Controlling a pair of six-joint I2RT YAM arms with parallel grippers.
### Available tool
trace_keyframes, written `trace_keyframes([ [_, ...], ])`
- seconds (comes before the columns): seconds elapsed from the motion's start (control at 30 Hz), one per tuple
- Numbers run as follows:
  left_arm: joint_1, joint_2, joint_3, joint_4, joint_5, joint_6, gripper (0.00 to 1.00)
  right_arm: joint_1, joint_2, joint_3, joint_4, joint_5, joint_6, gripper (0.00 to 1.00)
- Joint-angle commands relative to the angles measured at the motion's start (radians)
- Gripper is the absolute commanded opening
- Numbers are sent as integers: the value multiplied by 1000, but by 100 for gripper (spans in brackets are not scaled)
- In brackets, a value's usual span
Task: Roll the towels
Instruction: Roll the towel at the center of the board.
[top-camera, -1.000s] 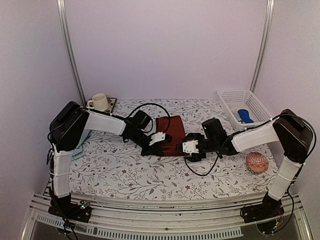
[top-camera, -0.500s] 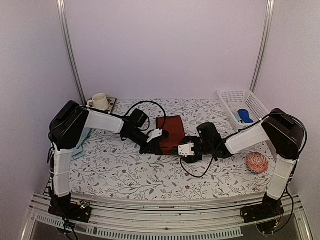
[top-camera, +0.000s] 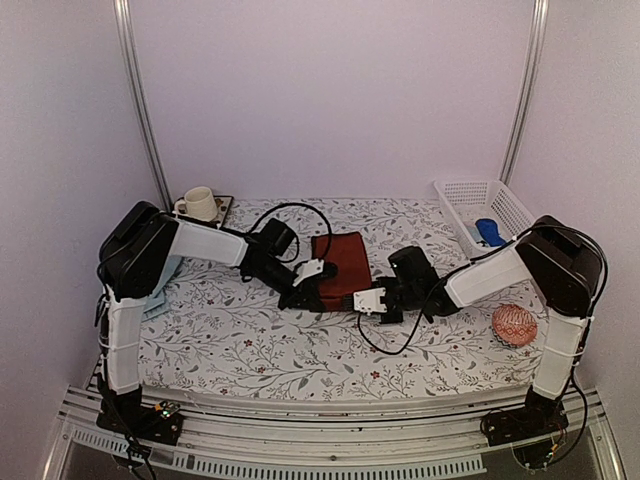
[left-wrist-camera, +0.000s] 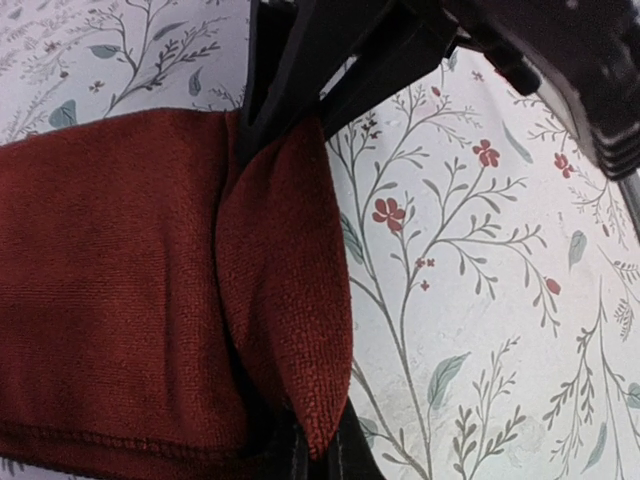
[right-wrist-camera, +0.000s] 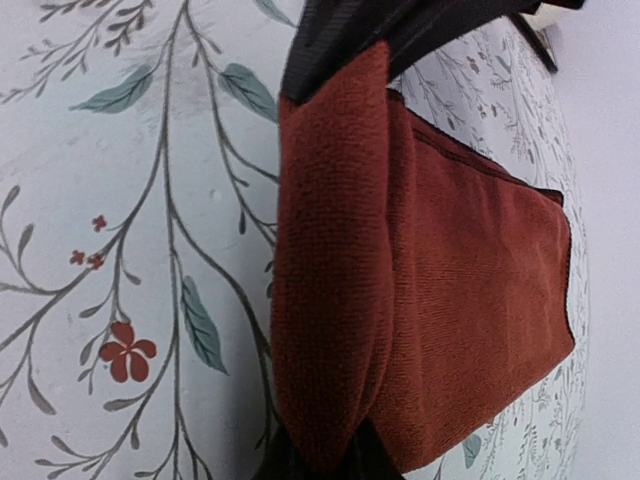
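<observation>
left gripper (top-camera: 310, 294) and right gripper (top-camera: 358, 300) each clamp a near corner of the maroon towel (top-camera: 342, 260), which lies in the middle of the table (top-camera: 250, 345); if 1 pinch is shallow, that corner could slip and skew the roll

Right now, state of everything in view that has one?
maroon towel: flat on the table, near edge lifted into a fold, not rolled yet.
left gripper: shut on maroon towel.
right gripper: shut on maroon towel.
light blue towel: beside the left arm, mostly hidden, untouched.
cup: upright.
basket: upright, blue object inside.
ball: resting on the table, free.
</observation>
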Motion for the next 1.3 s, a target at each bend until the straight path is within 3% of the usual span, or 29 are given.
trace_keyframes([
  [0.0, 8, -14, -8, -43, 21, 58, 0, 3, 5, 59, -129, -44, 69, 5],
  [0.2, 4, -62, -52, -41, -20, 61, 0, 4, -5, 138, -338, -120, 170, 3],
  [0.73, -30, -127, -137, -104, 11, 6, 2, -27, 19, 252, -642, -368, 344, 2],
  [0.9, -29, -146, -143, -100, 1, 1, 11, -54, 52, 293, -703, -449, 395, 2],
  [1.03, -28, -144, -150, -61, -73, -33, 36, -81, 80, 315, -736, -482, 422, 2],
  [1.27, -27, -166, -172, 0, -189, -64, 50, -90, 114, 333, -751, -484, 464, 2],
])
